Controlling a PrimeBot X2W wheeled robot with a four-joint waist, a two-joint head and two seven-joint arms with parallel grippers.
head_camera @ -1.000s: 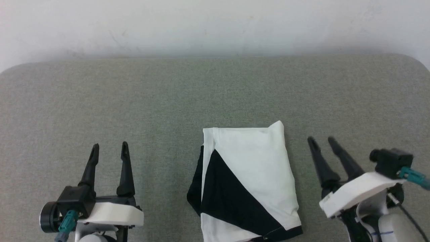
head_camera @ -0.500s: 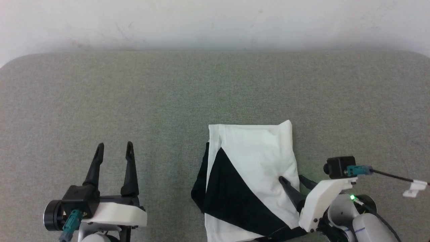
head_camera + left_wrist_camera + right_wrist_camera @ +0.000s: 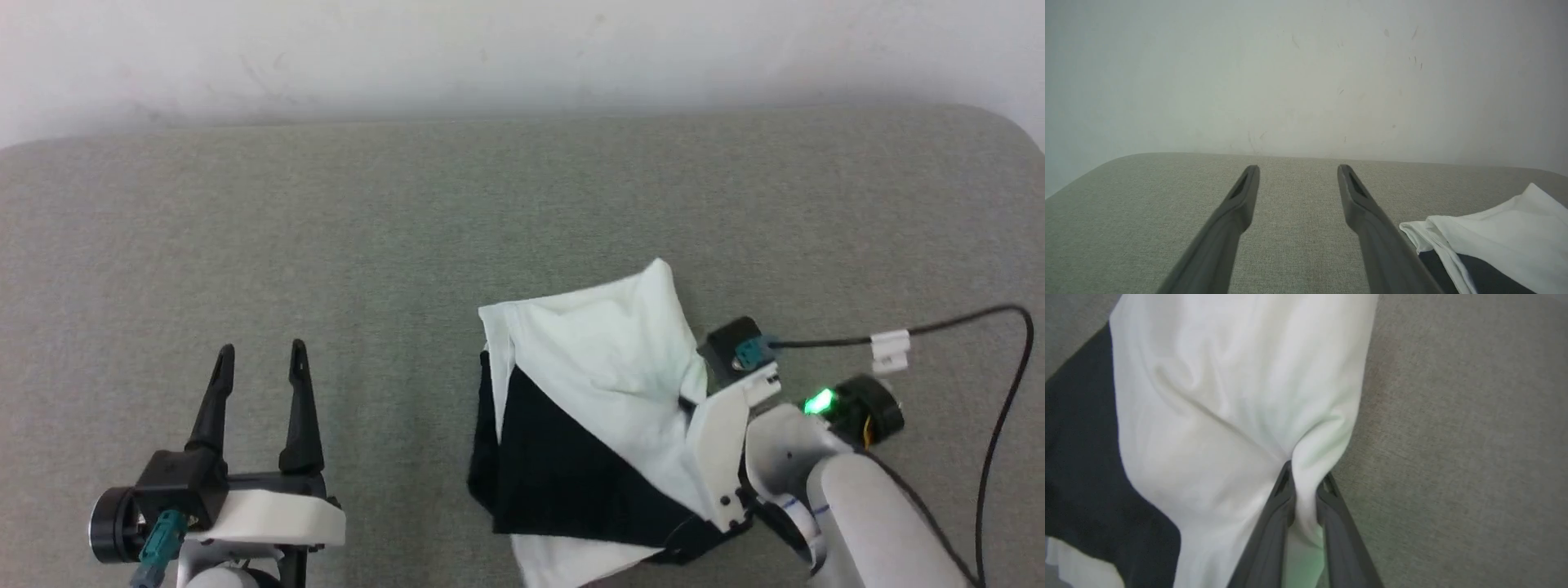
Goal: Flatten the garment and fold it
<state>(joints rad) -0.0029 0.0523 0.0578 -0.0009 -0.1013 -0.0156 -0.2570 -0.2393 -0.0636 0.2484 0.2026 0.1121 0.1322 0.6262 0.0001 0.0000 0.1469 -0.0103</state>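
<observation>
The garment (image 3: 604, 376), white with a black sleeve folded across it, lies in a folded bundle on the grey-green surface, near the front and a little right of centre. My right gripper (image 3: 684, 402) is shut on the white cloth at its right edge. In the right wrist view the fingers (image 3: 1274, 522) pinch a raised ridge of the garment (image 3: 1216, 408), and the bundle's far right corner is pulled up into a peak. My left gripper (image 3: 260, 353) stands open at the lower left, well clear of the cloth. In the left wrist view my left gripper (image 3: 1297, 168) has nothing between its fingers, and the garment (image 3: 1502, 228) shows at the lower right.
The grey-green padded surface (image 3: 326, 245) stretches wide to the left and behind the bundle. A pale wall (image 3: 522, 49) runs along its far edge. A black cable (image 3: 963, 327) loops from my right wrist over the surface at the right.
My right gripper has come in from the right onto the garment's right edge and shut on the white cloth, bunching it and tilting the bundle. The left gripper has stayed put.
</observation>
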